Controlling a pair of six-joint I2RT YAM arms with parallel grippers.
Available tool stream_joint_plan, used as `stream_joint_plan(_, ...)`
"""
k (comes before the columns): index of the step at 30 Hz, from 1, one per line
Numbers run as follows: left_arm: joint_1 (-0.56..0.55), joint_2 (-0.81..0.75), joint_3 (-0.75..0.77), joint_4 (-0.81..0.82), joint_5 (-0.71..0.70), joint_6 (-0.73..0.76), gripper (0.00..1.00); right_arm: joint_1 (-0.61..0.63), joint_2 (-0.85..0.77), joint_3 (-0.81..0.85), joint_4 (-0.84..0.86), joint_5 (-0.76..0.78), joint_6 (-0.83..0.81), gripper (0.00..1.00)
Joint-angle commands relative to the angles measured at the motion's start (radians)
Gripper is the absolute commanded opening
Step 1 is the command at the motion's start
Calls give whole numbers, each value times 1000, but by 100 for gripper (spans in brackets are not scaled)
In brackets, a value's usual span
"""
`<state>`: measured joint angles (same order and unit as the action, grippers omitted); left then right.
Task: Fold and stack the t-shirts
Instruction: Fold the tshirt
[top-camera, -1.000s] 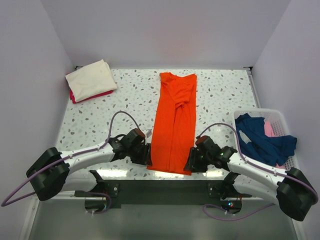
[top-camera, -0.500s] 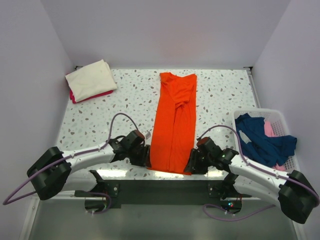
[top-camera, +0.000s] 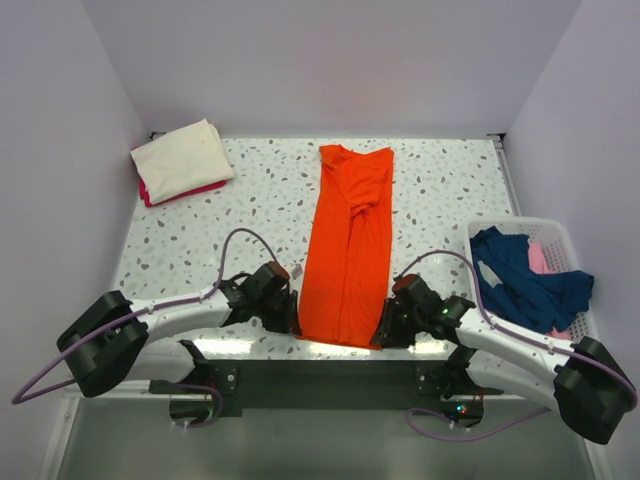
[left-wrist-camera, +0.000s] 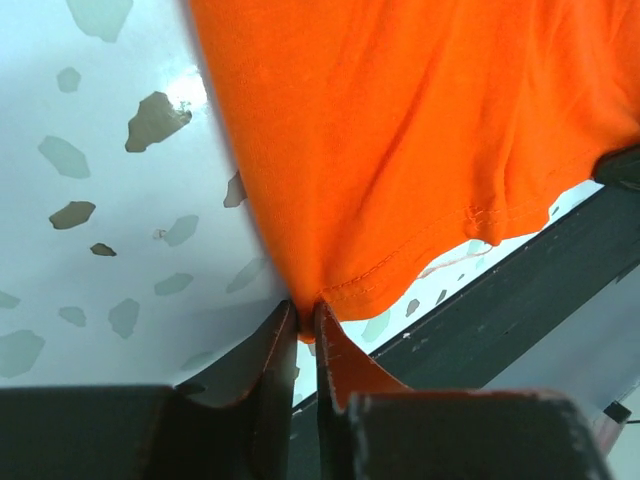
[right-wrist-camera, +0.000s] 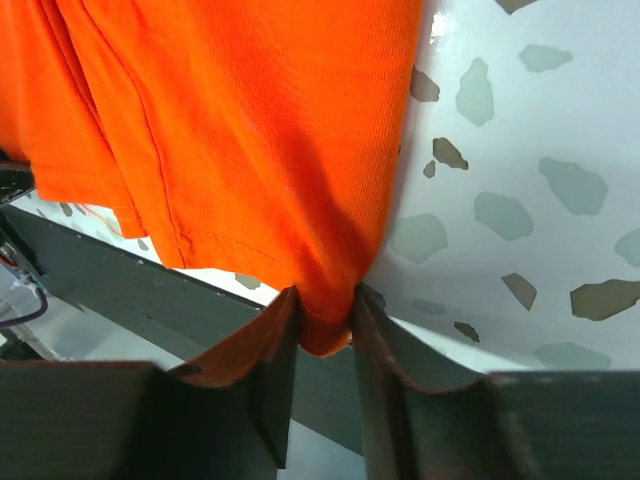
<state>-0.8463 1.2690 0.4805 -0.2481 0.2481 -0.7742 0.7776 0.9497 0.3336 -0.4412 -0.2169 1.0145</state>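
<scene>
- Nearest us, our left gripper pinches the near left hem corner of the orange t-shirt, its fingers almost together on the cloth.
- Our right gripper pinches the near right hem corner, with cloth bunched between its fingers.
- The orange t-shirt lies mid-table as a long narrow strip, its hem at the near edge. We judge the lengthwise fold done and the crosswise fold due next.
- Further right, the basket holds a navy t-shirt and a pale pink t-shirt, both crumpled and yet to be folded.
- Far left, the cream t-shirt sits folded on the magenta t-shirt: we count two finished.
</scene>
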Motion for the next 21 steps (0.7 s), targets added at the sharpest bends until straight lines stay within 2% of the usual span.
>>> stream_joint_plan(1, -4, 23, -29, 30, 10, -17, 16, -1, 23, -15, 4, 57, 4, 28)
stream_joint_plan(3, -17, 20, -33, 33, 7, -33, 4, -3, 21, -13, -14, 57, -8, 22)
stream_joint_plan(4, -23, 15, -31, 35, 3, -37, 0, -1, 18, -11, -22, 62, -14, 15)
stream_joint_plan(8, -68, -6, -31, 24, -10, -68, 0, -3, -9, 2, -86, 60, -54, 2)
stream_joint_plan(11, -118, -25, -28, -3, -24, -97, 0, -3, -48, 4, -154, 51, -91, 0)
stream_joint_plan(16, -143, -111, -7, -55, -35, -131, 0, -3, -137, 45, -305, 33, -143, 0)
stream_joint_plan(19, -134, -119, 58, -97, -69, -103, 0, -3, -170, 143, -382, 120, -174, 0)
stream_joint_plan(21, -114, -85, 114, -112, -79, -65, 0, -3, -135, 200, -405, 196, -212, 0)
